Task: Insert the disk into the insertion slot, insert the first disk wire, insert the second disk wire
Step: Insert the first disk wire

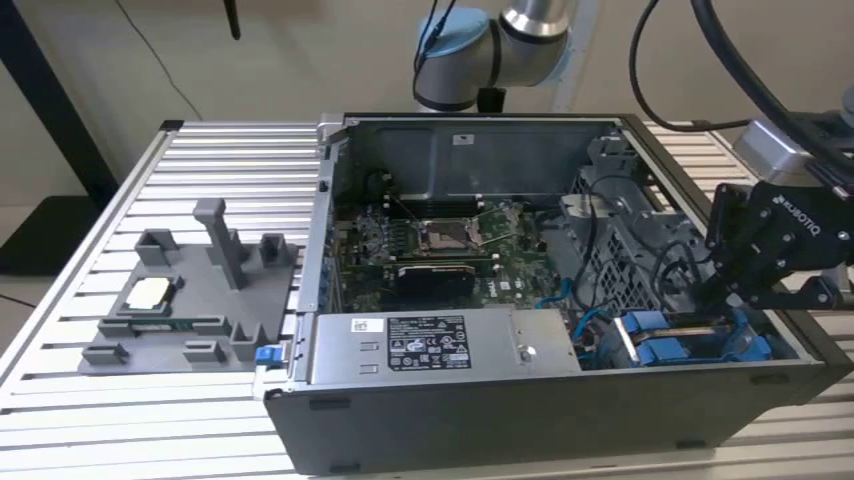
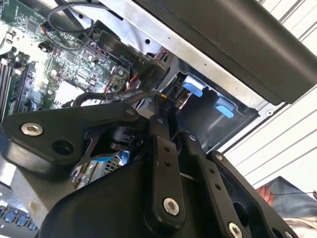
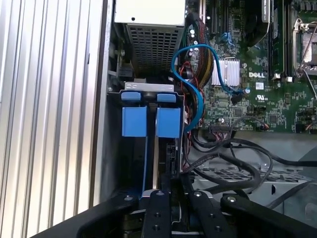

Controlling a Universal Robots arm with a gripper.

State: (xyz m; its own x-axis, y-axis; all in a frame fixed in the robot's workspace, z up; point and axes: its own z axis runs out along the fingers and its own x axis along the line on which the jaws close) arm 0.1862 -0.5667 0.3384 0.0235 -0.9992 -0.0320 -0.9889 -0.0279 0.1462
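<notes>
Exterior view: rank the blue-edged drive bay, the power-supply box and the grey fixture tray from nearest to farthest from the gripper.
1. blue-edged drive bay, right beside the gripper.
2. power-supply box, further toward the exterior view's left.
3. grey fixture tray, farthest toward that left.

Exterior view overlooks case point(image 1: 534, 420); both wrist views close.

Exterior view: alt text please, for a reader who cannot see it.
A black robot claw hangs at the blue-edged insertion slot, at the exterior view's right inside an open computer case. A grey fixture tray lies on the slatted table at the exterior view's left.
</notes>
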